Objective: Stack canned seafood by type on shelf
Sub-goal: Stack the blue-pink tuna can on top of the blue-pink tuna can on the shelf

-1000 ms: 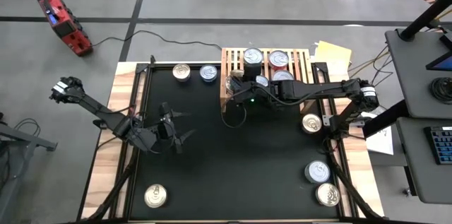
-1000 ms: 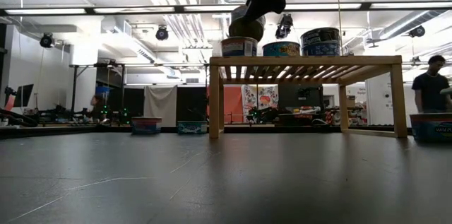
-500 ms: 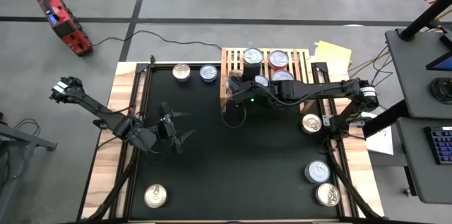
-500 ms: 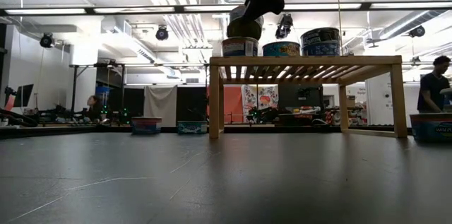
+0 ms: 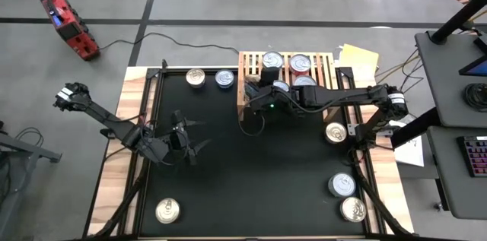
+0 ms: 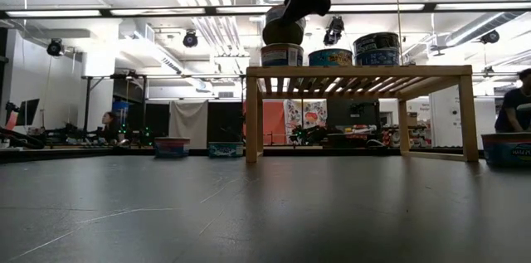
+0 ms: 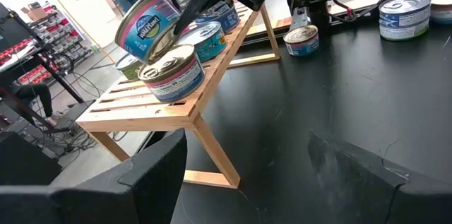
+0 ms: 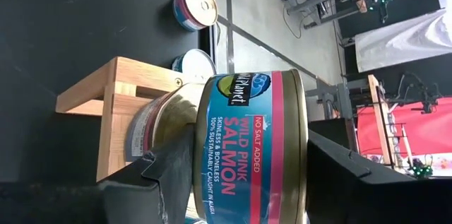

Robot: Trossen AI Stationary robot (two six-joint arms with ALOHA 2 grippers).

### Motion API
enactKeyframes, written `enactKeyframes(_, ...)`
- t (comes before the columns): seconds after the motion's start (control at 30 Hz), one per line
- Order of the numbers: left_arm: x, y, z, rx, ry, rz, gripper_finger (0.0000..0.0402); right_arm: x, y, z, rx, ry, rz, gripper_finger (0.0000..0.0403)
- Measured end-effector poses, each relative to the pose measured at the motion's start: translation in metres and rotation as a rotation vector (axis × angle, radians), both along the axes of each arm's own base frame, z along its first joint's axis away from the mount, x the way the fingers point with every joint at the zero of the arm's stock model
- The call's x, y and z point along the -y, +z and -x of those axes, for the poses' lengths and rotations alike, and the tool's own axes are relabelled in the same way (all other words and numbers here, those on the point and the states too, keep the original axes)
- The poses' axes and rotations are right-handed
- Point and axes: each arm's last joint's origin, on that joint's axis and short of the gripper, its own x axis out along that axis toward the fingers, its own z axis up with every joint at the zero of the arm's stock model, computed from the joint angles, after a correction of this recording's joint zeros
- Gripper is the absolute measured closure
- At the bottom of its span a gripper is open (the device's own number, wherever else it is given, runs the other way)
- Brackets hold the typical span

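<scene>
My right gripper reaches from the table's right to the left end of the light-wood shelf and is shut on a blue-and-pink salmon tin. The tin is tilted over a red-labelled tin that stands on the shelf's near-left corner. Several more tins stand on the slats. My left gripper is open, low over the mat left of centre, touching nothing. Loose tins sit on the black mat: two by the far edge, one at the near left, three along the right. My right gripper pinches the salmon tin between its two fingers, one on each flat end, so the side label faces the wrist camera. One finger lies across the lid. The tin is tilted; whether it touches the tin below, I cannot tell.
The shelf stands at the mat's far edge, right of centre, on short legs. Black frame rails run along both sides of the mat. The middle of the mat is bare. Beyond the table are a yellow pad and, in the room behind, people.
My right gripper has edged the salmon tin slightly up and toward the shelf's left end, over the tin on the corner. The left arm has kept still.
</scene>
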Motion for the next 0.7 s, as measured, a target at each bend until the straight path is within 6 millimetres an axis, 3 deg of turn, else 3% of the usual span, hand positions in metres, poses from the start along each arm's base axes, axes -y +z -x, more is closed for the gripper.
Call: enactKeyframes(0.7, 0.000, 0.000, 0.000, 0.000, 0.001, 0.003, 0.0125, 0.003, -0.013, -0.010, -0.035, 0.005, -0.010, 0.0196)
